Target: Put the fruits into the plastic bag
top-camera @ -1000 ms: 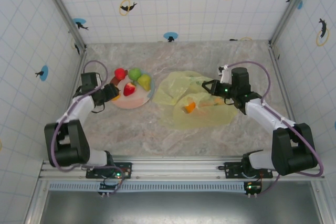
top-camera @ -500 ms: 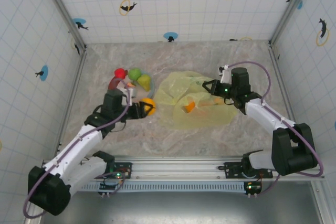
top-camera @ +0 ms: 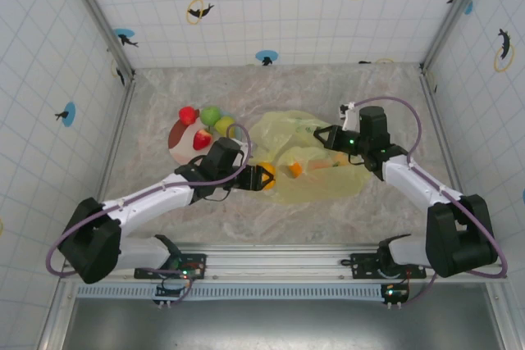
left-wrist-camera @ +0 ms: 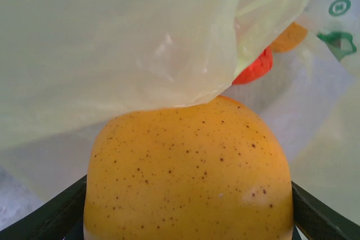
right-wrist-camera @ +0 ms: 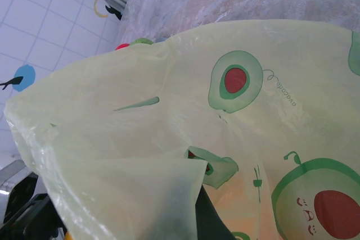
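Observation:
My left gripper (top-camera: 262, 178) is shut on a round speckled orange fruit (top-camera: 265, 175) (left-wrist-camera: 188, 172), held at the left edge of the plastic bag (top-camera: 283, 133). In the left wrist view the bag's thin film (left-wrist-camera: 112, 43) drapes just above that fruit, and a red-orange fruit (left-wrist-camera: 256, 67) and an orange one (left-wrist-camera: 289, 36) lie inside. From above a small orange fruit (top-camera: 296, 169) shows through the bag. My right gripper (top-camera: 328, 138) (right-wrist-camera: 197, 206) is shut on the bag's upper edge (right-wrist-camera: 169, 139), holding it up. Red (top-camera: 188, 114), green (top-camera: 212, 114), yellow-green (top-camera: 225, 126) and strawberry-like (top-camera: 201, 139) fruits sit on the plate.
The pink-white plate (top-camera: 175, 143) lies left of the bag, partly behind my left arm. Tiled walls and metal frame posts (top-camera: 115, 47) close in the marble table on three sides. Bare tabletop stretches behind the bag and along the near edge.
My left arm has swung from the plate to the right, carrying the orange fruit to the bag's left edge. The right arm and bag have stayed put.

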